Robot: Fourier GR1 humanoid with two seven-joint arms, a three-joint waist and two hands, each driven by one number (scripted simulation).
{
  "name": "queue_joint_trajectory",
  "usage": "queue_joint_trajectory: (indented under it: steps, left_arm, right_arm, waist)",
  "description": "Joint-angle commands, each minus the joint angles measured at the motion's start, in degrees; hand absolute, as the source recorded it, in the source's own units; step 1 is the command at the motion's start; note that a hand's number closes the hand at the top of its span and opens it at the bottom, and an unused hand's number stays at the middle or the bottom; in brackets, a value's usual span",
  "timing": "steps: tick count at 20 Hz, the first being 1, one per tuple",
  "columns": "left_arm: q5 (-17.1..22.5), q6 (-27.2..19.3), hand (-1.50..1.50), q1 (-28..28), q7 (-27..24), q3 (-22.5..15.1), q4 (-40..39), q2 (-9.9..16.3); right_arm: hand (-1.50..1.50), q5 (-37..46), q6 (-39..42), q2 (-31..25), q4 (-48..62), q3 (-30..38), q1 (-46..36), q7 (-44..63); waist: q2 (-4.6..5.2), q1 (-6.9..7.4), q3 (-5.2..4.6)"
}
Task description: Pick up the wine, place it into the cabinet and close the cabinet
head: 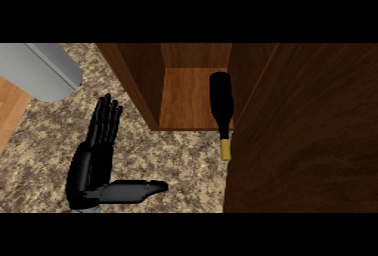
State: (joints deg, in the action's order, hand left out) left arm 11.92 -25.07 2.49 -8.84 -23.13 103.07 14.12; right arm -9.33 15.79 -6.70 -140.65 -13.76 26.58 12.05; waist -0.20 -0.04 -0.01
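one wine bottle (221, 102) in cabinet (193, 97)

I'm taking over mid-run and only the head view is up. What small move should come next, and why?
Probably nudge the wine bottle further in before closing. It lies on its side on the cabinet shelf, but its yellow-capped neck sticks out past the shelf's front edge, beside the open cabinet door, so the door might catch it. The left hand is open over the counter; the right hand isn't in view.
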Motion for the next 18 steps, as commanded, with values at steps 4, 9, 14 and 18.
queue_joint_trajectory:
  steps: [4,9,14,18]
  left_arm:
    - [7.1,11.3,-1.5,-4.4,-1.7,2.8,5.0,5.0]
    - [13.2,21.5,1.5,-12.1,-8.1,8.6,4.6,10.3]
    - [13.9,21.7,1.5,-12.0,-3.0,11.7,9.2,10.3]
    - [15.0,27.9,1.5,-14.2,-9.1,14.7,2.5,10.5]
  right_arm:
    - [1.5,-0.9,6.6,-6.1,-5.0,-2.1,0.6,3.3]
    - [1.5,4.1,9.4,-8.4,-6.6,-3.9,2.5,2.5]
    - [1.5,-3.3,10.1,-8.8,-7.3,1.0,3.3,1.7]
    - [1.5,-6.3,12.2,-10.1,-6.1,1.8,1.2,1.5]
  waist:
    - [0.05,-0.08,-0.03]
    - [-0.03,-0.1,-0.06]
    - [0.09,-0.11,0.01]
    - [0.16,-0.01,-0.01]
